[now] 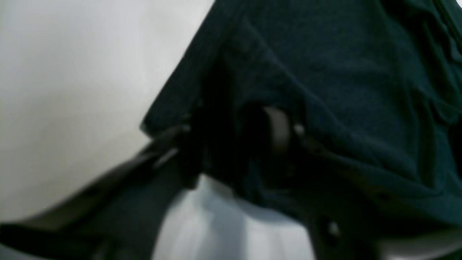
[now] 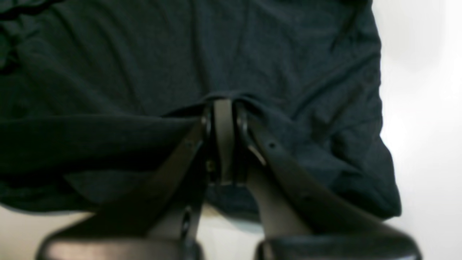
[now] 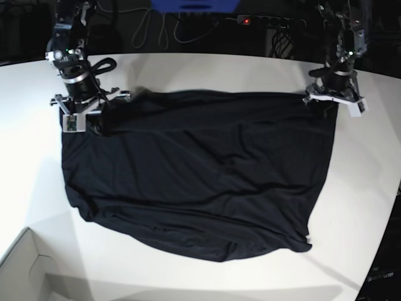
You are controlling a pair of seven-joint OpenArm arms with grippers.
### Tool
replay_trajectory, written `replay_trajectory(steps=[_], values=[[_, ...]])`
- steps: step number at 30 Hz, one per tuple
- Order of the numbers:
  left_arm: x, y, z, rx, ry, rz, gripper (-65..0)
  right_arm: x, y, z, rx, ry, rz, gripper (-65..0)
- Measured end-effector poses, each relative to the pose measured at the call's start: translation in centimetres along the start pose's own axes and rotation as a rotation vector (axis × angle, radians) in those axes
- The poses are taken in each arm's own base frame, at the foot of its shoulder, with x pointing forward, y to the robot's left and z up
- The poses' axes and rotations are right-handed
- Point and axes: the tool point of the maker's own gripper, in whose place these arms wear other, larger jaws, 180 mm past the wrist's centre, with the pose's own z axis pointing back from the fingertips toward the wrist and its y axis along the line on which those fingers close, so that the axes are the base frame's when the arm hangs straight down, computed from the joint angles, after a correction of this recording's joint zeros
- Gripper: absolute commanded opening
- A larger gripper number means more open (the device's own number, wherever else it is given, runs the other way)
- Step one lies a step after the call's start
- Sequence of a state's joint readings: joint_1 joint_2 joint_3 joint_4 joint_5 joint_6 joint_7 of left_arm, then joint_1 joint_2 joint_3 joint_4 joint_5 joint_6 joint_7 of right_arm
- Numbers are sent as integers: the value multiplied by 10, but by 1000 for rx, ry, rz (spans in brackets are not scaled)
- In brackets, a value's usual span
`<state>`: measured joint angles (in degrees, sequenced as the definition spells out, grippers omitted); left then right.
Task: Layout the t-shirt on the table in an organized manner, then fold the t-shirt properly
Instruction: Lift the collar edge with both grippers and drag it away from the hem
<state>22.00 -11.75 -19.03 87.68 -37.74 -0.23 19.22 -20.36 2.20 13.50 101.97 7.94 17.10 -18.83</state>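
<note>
The black t-shirt (image 3: 194, 169) lies spread wide and wrinkled on the white table (image 3: 363, 188). In the base view my right gripper (image 3: 94, 120) is at the shirt's far left corner. The right wrist view shows this gripper (image 2: 223, 104) shut, with a fold of the t-shirt (image 2: 144, 65) pinched at its tips. My left gripper (image 3: 326, 103) is at the shirt's far right corner. In the blurred left wrist view, its fingers (image 1: 279, 130) stand apart, and the t-shirt (image 1: 343, 72) drapes over and between them at the gripper (image 1: 223, 141), above the table (image 1: 72, 90).
A white box corner (image 3: 25, 269) juts in at the front left. Cables (image 3: 156, 31) and a power strip (image 3: 269, 22) lie beyond the table's far edge. The table's curved edge (image 3: 391, 207) runs down the right side.
</note>
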Motion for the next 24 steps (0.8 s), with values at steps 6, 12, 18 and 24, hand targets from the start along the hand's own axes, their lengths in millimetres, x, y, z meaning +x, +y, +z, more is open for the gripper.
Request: replay_trajectory(steps=[6,12,18,24], values=[[6,12,4,25,-16,7,-268,-1,0,1,1,3,0,-650],[9,15,5,35,-28,16,-246,-2,0,1,1,6,0,-650],[13,-5,8,0,-46,37,-246,-3,2,1,2,5,-6,-650],[35,-23,18,-47,-107,20,-246,-9,2,4,2,18,-6,-650]])
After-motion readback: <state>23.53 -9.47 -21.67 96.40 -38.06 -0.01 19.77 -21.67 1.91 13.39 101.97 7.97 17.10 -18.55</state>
